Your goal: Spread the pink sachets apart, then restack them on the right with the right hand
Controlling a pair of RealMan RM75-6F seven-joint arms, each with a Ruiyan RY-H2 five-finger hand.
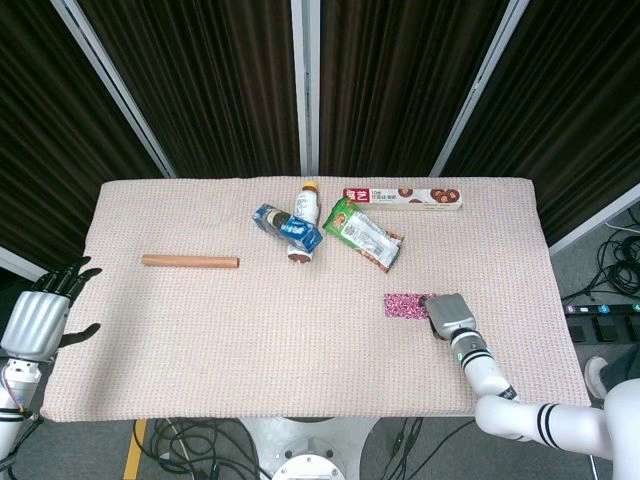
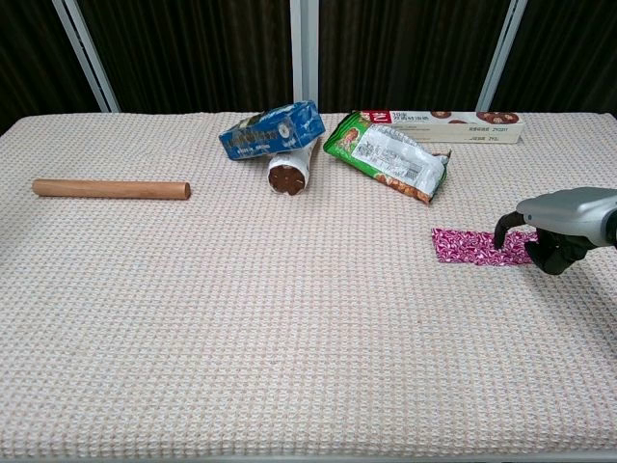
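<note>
The pink sachets (image 1: 404, 305) (image 2: 470, 246) lie as one flat stack on the right part of the cloth-covered table (image 1: 200, 330). My right hand (image 1: 450, 315) (image 2: 562, 228) sits at their right end, palm down and fingers curled. One fingertip (image 2: 501, 234) touches the top of the stack. The stack's right end is hidden under the hand, so a grip cannot be made out. My left hand (image 1: 40, 318) hovers off the table's left edge, fingers apart and holding nothing.
A wooden rod (image 1: 190, 261) lies at the left. At the back stand a blue box (image 1: 287, 227), a tipped bottle (image 1: 303, 222), a green snack bag (image 1: 363, 233) and a long biscuit box (image 1: 403, 198).
</note>
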